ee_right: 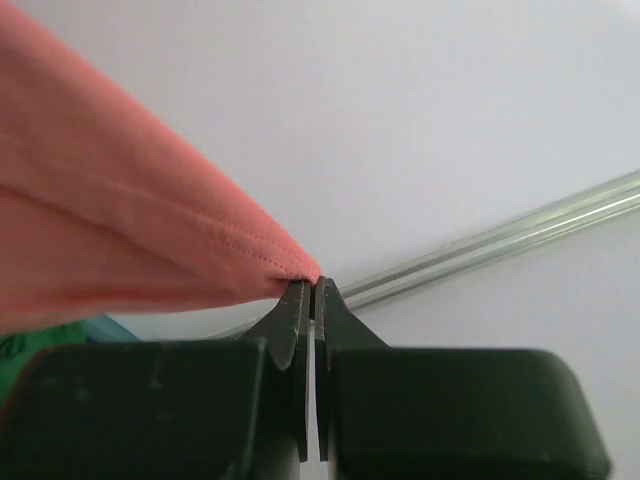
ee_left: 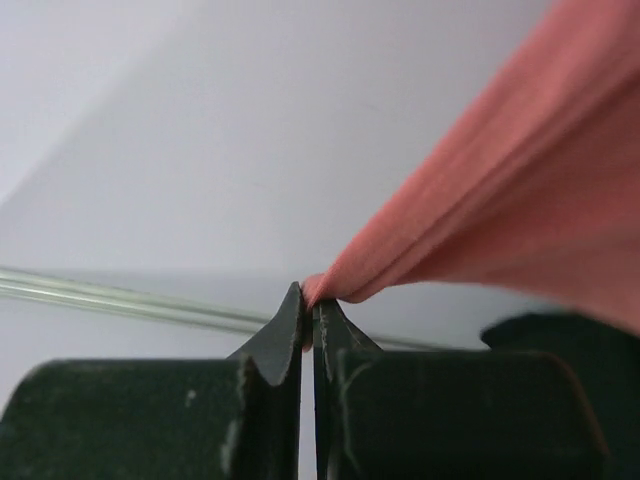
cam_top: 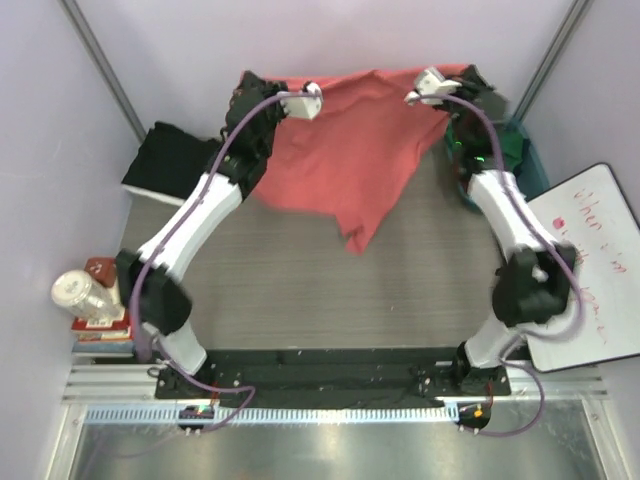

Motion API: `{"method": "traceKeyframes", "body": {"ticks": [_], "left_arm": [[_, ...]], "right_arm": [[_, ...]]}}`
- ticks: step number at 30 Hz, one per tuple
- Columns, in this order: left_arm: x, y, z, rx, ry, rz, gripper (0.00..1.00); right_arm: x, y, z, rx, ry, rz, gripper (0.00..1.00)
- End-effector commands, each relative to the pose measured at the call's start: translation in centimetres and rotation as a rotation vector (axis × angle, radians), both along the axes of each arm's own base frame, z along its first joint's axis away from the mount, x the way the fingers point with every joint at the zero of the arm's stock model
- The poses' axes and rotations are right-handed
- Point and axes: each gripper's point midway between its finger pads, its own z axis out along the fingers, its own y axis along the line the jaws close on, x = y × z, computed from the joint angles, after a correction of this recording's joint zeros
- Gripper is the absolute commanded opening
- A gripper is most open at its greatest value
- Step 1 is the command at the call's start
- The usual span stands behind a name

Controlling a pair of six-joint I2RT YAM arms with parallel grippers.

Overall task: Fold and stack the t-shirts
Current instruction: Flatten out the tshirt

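Spreading the pink shirt (cam_top: pixel 345 150) at the table's (cam_top: pixel 400 285) far edge.
Corners are clamped by left gripper (ee_left: pixel 311 305) and right gripper (ee_right: pixel 311 292); tension is best kept even.

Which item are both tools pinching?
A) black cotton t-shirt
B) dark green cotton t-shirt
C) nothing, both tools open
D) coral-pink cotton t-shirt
D: the left tool and the right tool are each shut on an edge of the coral-pink cotton t-shirt, which the top view shows spread between the two arms.
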Motion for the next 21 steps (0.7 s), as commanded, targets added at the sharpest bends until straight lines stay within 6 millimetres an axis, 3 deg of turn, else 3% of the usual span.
{"method": "traceKeyframes", "body": {"ticks": [1,2,3,4,5,6,8,9,11,12,13,14,15,16,17,19,21], "left_arm": [[-14.8,3.8,2.3,-0.147,-0.011,-0.079,0.00],[-17.1,4.3,-6.9,-0.084,0.245,-0.083,0.00],[-18.8,4.5,-12.6,-0.013,0.423,-0.104,0.00],[-20.5,4.9,-17.0,0.024,0.540,-0.122,0.00],[-22.7,5.8,-24.4,0.098,0.715,-0.125,0.00],[-26.1,6.2,-29.6,0.215,0.924,-0.203,0.00],[-29.0,7.9,-36.2,0.269,1.109,-0.189,0.00],[-31.2,8.1,-39.7,0.325,1.293,-0.247,0.00],[-31.1,8.5,-42.0,0.263,1.399,-0.205,0.00],[-31.3,8.5,-42.8,0.265,1.474,-0.198,0.00],[-33.6,9.2,-45.4,0.284,1.699,-0.168,0.00],[-31.4,8.9,-44.5,0.227,1.725,-0.138,0.00],[-31.9,8.8,-44.5,0.203,1.830,-0.129,0.00],[-34.0,9.7,-45.7,0.185,2.045,-0.040,0.00],[-31.5,9.5,-44.7,0.142,2.037,0.005,0.00],[-31.0,10.0,-44.5,0.132,2.103,0.062,0.00],[-29.3,9.9,-43.7,0.115,2.011,0.004,0.00]], "right_arm": [[-17.6,2.8,4.4,-0.050,0.072,0.261,0.01],[-19.0,3.3,-4.1,-0.077,0.343,0.303,0.01],[-21.4,4.5,-13.1,-0.190,0.573,0.401,0.01],[-24.2,4.8,-17.3,-0.240,0.705,0.449,0.01],[-28.6,5.0,-22.6,-0.269,0.913,0.512,0.01],[-31.3,4.9,-27.0,-0.305,1.056,0.559,0.01],[-34.7,5.0,-31.4,-0.340,1.268,0.612,0.01],[-35.2,4.8,-32.4,-0.337,1.330,0.611,0.01],[-36.2,4.0,-34.2,-0.308,1.485,0.583,0.01],[-35.8,3.9,-34.9,-0.285,1.565,0.574,0.01],[-35.9,3.7,-35.4,-0.262,1.629,0.561,0.01],[-36.8,3.3,-35.6,-0.230,1.720,0.534,0.01],[-36.5,3.3,-35.8,-0.228,1.791,0.538,0.01],[-36.5,3.2,-35.6,-0.216,1.818,0.527,0.01],[-36.7,3.1,-35.4,-0.212,1.846,0.515,0.01],[-36.3,3.0,-34.8,-0.238,1.813,0.517,0.01],[-36.2,2.8,-34.6,-0.289,1.776,0.528,0.01]]}}
